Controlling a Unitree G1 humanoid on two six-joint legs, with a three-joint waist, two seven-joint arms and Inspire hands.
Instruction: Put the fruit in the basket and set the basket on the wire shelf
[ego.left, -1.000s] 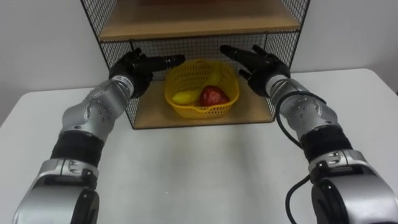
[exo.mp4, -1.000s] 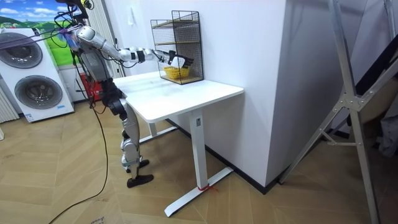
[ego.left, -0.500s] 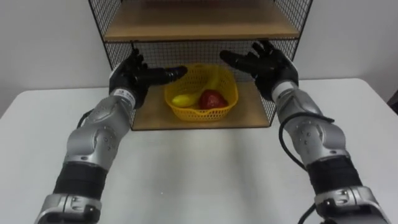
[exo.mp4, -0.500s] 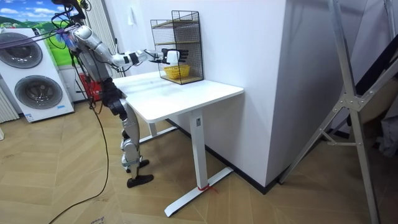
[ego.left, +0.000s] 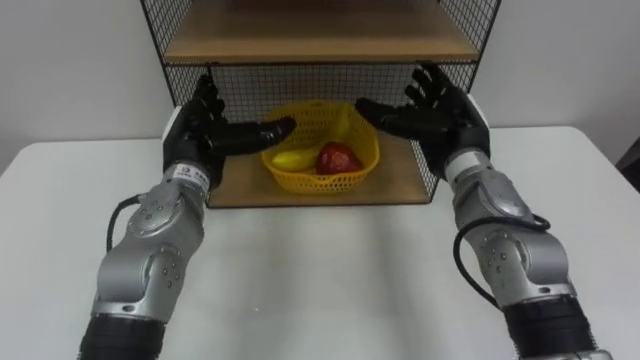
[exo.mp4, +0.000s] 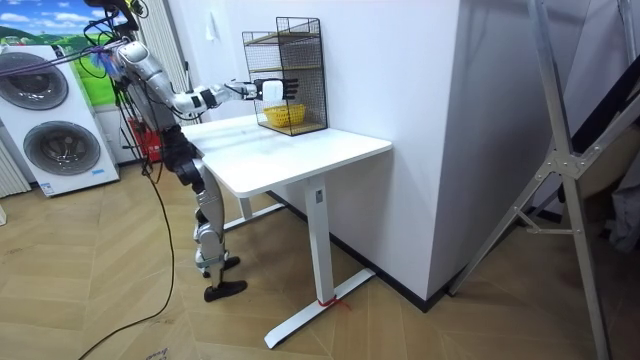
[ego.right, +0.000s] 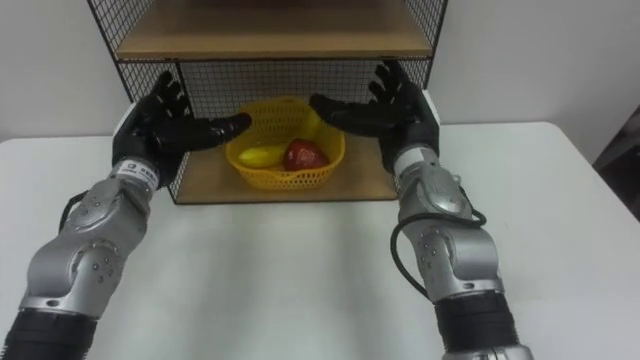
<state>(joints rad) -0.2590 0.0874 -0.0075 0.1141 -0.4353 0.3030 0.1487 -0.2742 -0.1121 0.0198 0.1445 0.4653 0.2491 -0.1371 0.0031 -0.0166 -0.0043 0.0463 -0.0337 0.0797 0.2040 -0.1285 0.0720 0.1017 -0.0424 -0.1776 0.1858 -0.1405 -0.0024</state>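
Left eye view: yellow basket seated on the lower board of the wire shelf, red fruit and yellow fruit inside. Left hand just left of the basket, right hand just right of it, both raised before the shelf, spread wide, palms inward, holding nothing. White worktop beneath shelf and arms.

Wht desk, wood floor — washer nearby
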